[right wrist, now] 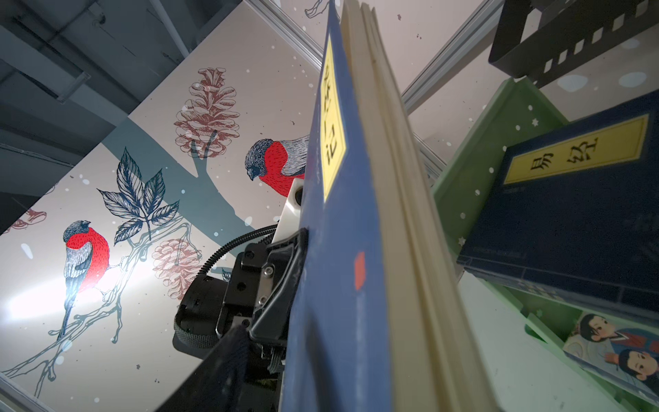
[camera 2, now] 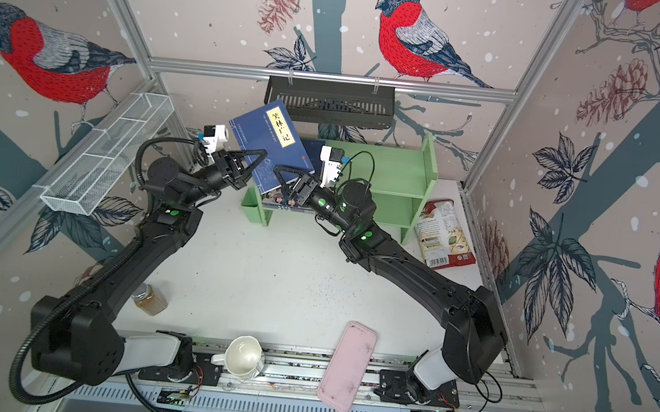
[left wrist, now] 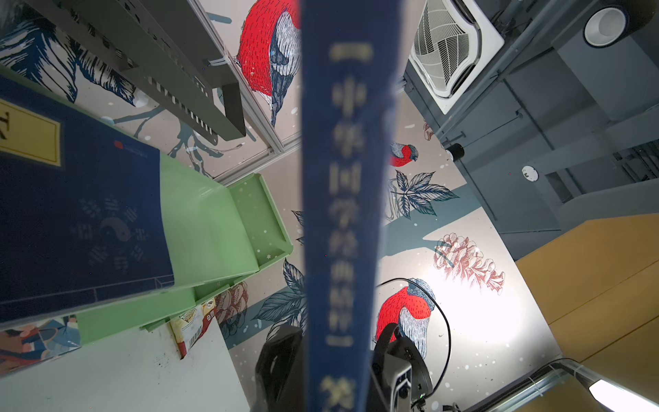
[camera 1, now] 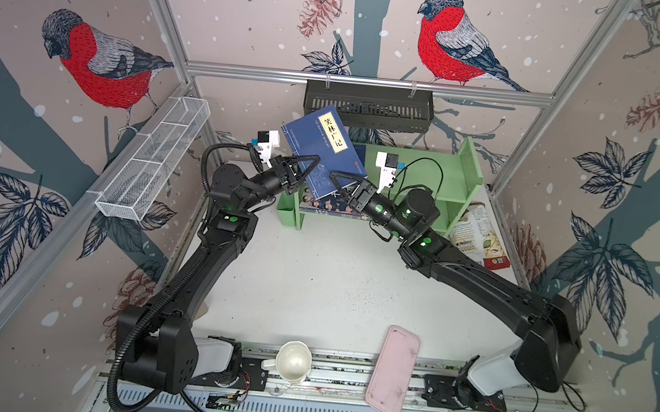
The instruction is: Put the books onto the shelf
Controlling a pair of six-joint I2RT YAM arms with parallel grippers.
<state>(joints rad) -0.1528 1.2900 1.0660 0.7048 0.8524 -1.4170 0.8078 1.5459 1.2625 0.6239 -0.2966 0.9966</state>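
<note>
The left gripper [camera 1: 311, 162] is clamped on the spine side of a navy book [camera 1: 318, 143]. It holds the book tilted over the nine o'clock end of the shelf [camera 1: 433, 165], which stands at twelve o'clock on the table. The tilt probably lets the right gripper [camera 1: 336, 177] steady the page edge (its jaws straddle that edge, but I cannot tell whether they pinch it). A second navy book [right wrist: 570, 214] lies on the top tier, with a cartoon book [right wrist: 613, 353] below it. In both top views the held book hides most of these two, and no other books are visible.
</note>
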